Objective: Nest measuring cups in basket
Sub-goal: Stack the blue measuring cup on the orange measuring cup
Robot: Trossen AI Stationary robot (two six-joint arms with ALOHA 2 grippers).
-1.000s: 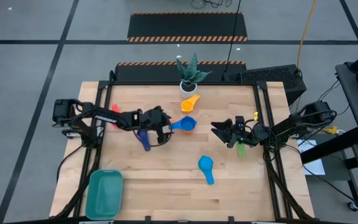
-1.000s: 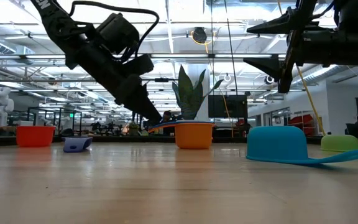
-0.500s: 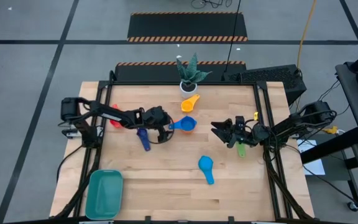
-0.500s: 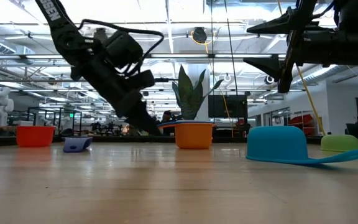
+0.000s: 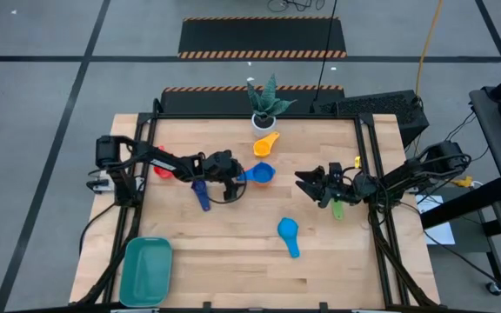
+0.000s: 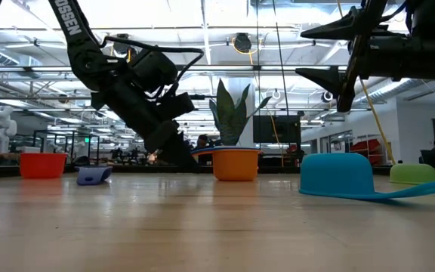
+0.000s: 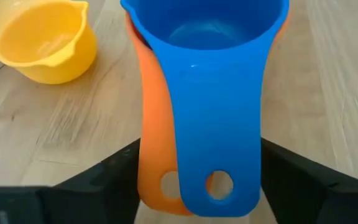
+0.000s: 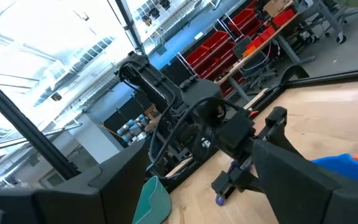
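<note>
A blue cup nested in an orange cup (image 5: 263, 175) stands on the table, and their two handles (image 7: 197, 155) point at my left gripper (image 5: 235, 177). That gripper is open and low, with one finger on each side of the handles. Standing apart are the yellow cup (image 5: 266, 143), the red cup (image 5: 161, 170) and the navy cup (image 5: 200, 194). The light blue cup (image 5: 288, 233) lies mouth down. The green cup (image 5: 337, 209) sits under my right arm. My right gripper (image 5: 306, 181) is open and raised (image 6: 300, 54). The teal basket (image 5: 146, 270) is at the near left corner. My left gripper (image 7: 199, 147) comes slanting down at the stacked blue and orange handles from the table's left, its fingers (image 7: 114, 177) lying along them on either side. The handles' free ends (image 7: 219, 186) reach back between the fingers. I cannot tell whether the fingers touch them.
A white pot with a green plant (image 5: 264, 111) stands at the far edge behind the yellow cup. Bare wood lies between the basket and the light blue cup. People and shelving show in the room beyond the table.
My left gripper has come down toward the table and moved a little to the right, closing in on the handles of the blue and orange cups. The cups have kept their places.
</note>
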